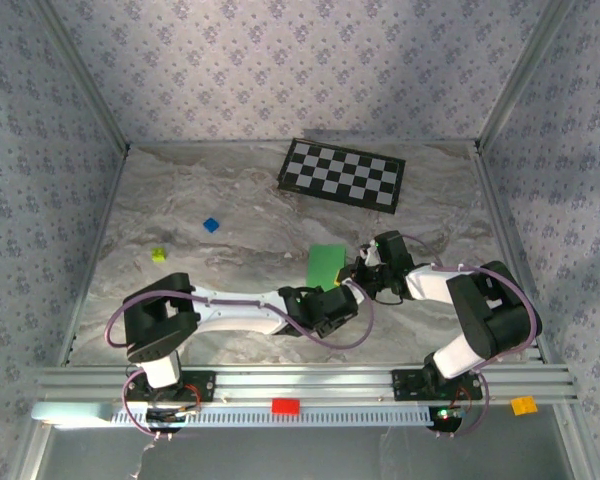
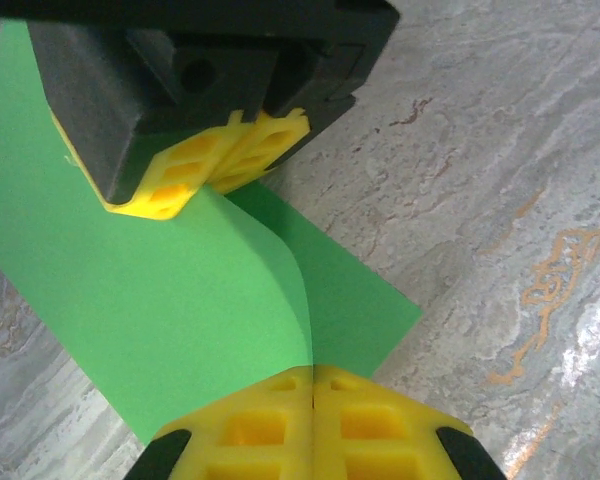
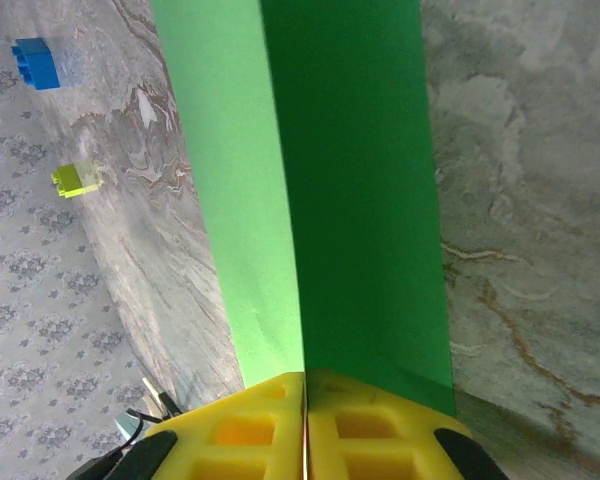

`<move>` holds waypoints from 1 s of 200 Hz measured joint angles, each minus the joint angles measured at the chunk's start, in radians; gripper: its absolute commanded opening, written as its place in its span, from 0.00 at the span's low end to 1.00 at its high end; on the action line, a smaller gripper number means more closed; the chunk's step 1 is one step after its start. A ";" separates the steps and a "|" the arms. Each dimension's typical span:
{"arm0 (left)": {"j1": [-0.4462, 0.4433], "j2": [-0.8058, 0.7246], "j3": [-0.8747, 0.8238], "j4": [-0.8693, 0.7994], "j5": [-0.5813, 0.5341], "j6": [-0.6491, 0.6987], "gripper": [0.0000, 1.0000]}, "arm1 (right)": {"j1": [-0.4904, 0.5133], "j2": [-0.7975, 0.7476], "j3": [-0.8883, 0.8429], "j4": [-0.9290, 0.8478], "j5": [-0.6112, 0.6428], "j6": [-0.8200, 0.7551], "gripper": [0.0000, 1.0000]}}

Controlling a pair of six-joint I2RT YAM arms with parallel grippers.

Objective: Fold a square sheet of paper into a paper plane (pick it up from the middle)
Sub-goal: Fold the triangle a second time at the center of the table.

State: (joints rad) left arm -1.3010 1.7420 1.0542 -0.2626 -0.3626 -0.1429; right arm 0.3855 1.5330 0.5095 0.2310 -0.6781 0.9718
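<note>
With the left fingers and right fingers both clamped shut close together on the green paper, half-folded on the bench between the arms, I'd keep both pinches level so the edges meet squarely before creasing.

square sheet of paper | near edge hidden under left end effector | far end cropped, right wrist view

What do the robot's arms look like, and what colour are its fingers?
The left arm and right arm have black joints, white links and looping purple cables. The left end effector and right end effector have yellow fingers with hollow cells.
</note>
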 measured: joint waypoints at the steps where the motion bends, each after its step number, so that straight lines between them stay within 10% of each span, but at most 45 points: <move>1: 0.001 0.000 0.000 0.001 0.002 0.000 0.00 | 0.000 0.000 0.000 0.000 0.000 0.000 0.10; 148: 0.134 -0.080 -0.072 0.050 0.270 -0.072 0.00 | 0.000 -0.002 0.000 -0.004 -0.003 -0.004 0.09; 200: 0.143 -0.080 -0.076 0.049 0.278 -0.077 0.23 | 0.000 -0.002 0.002 -0.005 -0.011 -0.004 0.06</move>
State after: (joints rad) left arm -1.1576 1.6619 0.9779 -0.2138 -0.0845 -0.2203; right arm 0.3855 1.5311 0.5114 0.2256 -0.6895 0.9680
